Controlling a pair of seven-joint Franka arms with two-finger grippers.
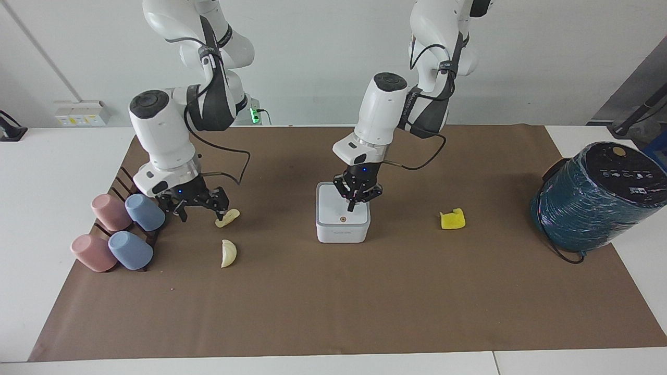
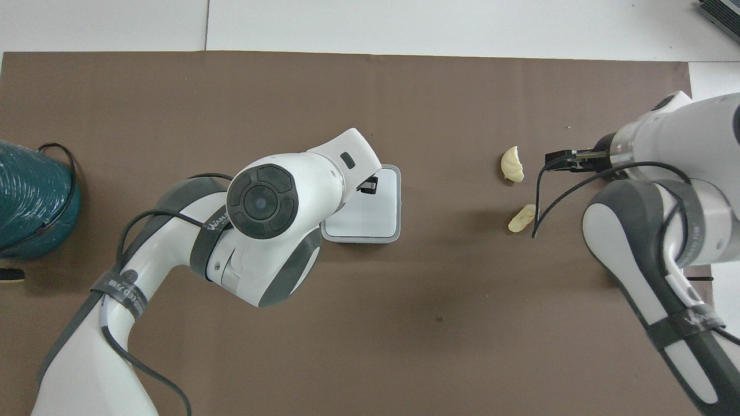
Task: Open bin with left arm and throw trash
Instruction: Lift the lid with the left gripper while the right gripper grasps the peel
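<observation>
The white bin (image 1: 342, 213) stands mid-mat with its grey-rimmed lid shut; part of it shows in the overhead view (image 2: 370, 216). My left gripper (image 1: 353, 204) is shut, fingertips pointing down at the lid close to the orange dot; I cannot tell whether they touch. My right gripper (image 1: 201, 210) is open and well above the mat, near a cream peel piece (image 1: 227, 217) (image 2: 522, 218). The second cream piece (image 1: 228, 253) (image 2: 512, 164) lies nearer to the robots. The yellow lump (image 1: 452, 219) lies toward the left arm's end, hidden in the overhead view.
Several pastel cups (image 1: 120, 229) lie on a dark rack at the right arm's end, close to the right gripper. A big teal-wrapped cylinder (image 1: 599, 195) (image 2: 29, 202) with a black cable stands at the left arm's end. A brown mat (image 1: 333, 312) covers the table.
</observation>
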